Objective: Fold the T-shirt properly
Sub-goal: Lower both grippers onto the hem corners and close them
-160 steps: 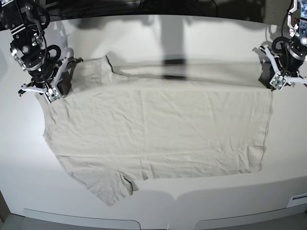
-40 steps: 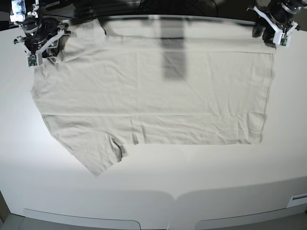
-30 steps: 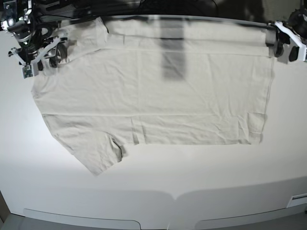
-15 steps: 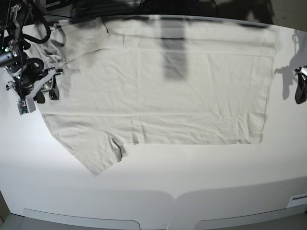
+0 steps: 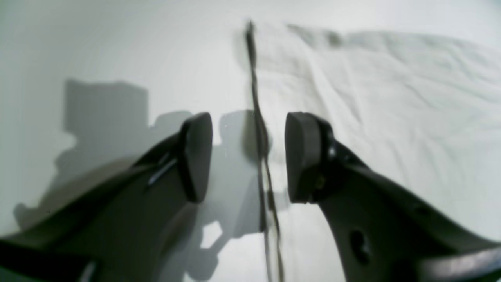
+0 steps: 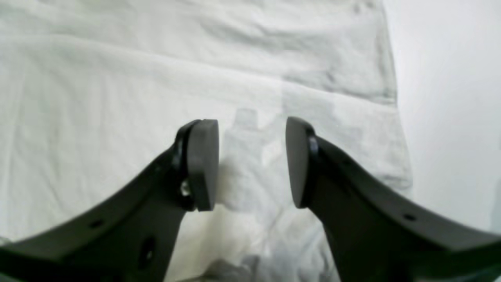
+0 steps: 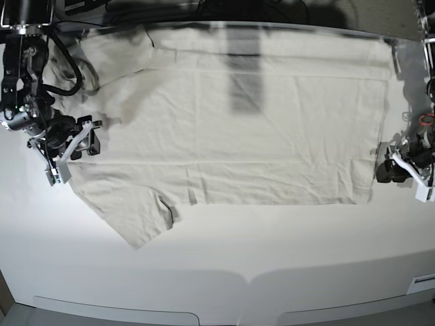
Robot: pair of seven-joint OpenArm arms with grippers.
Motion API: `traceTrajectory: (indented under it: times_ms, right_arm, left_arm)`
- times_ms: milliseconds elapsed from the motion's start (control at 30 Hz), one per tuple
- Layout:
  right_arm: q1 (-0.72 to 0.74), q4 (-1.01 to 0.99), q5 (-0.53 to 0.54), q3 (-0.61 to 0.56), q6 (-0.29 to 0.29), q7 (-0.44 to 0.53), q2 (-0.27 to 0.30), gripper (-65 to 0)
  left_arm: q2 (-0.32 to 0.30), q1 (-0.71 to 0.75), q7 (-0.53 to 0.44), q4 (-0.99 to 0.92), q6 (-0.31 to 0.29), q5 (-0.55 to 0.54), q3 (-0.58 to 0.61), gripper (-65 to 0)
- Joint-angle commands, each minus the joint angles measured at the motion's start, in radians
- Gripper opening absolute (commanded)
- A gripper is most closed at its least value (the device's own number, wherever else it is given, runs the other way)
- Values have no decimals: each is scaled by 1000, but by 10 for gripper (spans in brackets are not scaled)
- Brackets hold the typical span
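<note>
over the t-shirt (image 7: 224,129) edges, left gripper (image 7: 399,170) and right gripper (image 7: 71,146) gape empty.

No readable txt, labels, brands, nos. or signs in any view. T-shirt (image 7: 231,129) at frame center of base view is plain, no print visible. Table (image 7: 272,258) bare white, no markings. Both wrist views blurry; dark fingers (image 5: 195,156) show no lettering. Small pale tab at lower right edge of base view too small to read.
</note>
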Motion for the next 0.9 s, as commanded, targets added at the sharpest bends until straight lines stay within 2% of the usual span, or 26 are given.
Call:
traceTrajectory:
  times_ms: [0, 100, 333, 567, 733, 800, 867]
  right_arm:
    - [29, 6, 11, -5, 0, 11, 16, -366]
    - [54, -1, 12, -18, 0, 8, 16, -366]
    - [69, -1, 11, -18, 0, 5, 16, -366]
    - [69, -1, -18, -16, 0, -18, 17, -366]
    - [69, -1, -18, -16, 0, -20, 17, -366]
    - [69, -1, -18, -16, 0, -19, 16, -366]
    - [69, -1, -18, -16, 0, -18, 17, -366]
  left_arm:
    - [-22, -60, -27, -35, -6, -11, 10, -354]
    - [-20, -175, -66, -192, -6, -8, 56, -354]
    - [29, -341, -176, -439, -6, 132, 145, -359]
    - [92, -347, -248, -459, -6, 296, 147, -361]
    - [100, -344, -229, -467, -6, 302, 147, -362]
    - [101, -341, -218, -472, -6, 301, 147, -385]
    - [100, -335, -201, -471, -6, 289, 147, -437]
